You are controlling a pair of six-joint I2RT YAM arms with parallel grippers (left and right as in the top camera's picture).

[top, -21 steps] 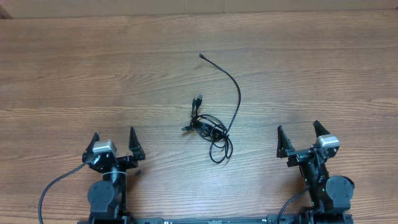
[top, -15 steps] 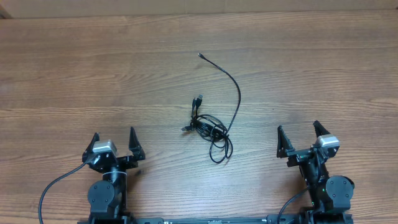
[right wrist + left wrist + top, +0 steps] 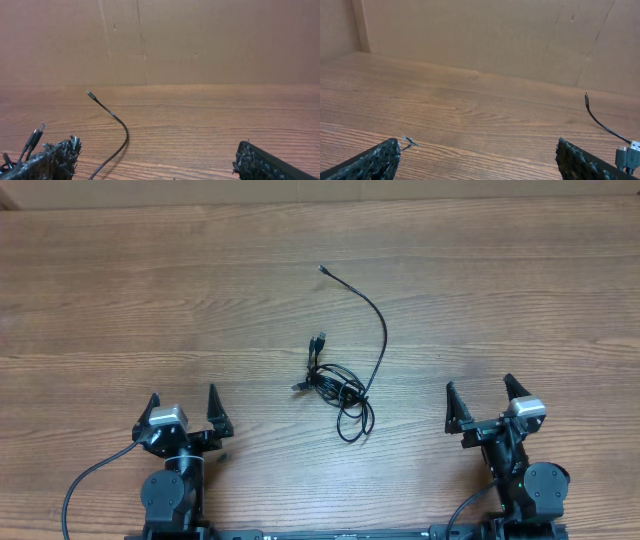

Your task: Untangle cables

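the cables [image 3: 338, 388] lie knotted on the surface [image 3: 120, 300]. our left hand [image 3: 183, 395] and right hand [image 3: 479, 383] sit on either side of that knot, both released and empty, the right looking slightly nearer. one long strand arcs away beyond it.

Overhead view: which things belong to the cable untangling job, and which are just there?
Job: cables, tangled; left pincer and right pincer, both open.
Just there: wooden table; cardboard wall.
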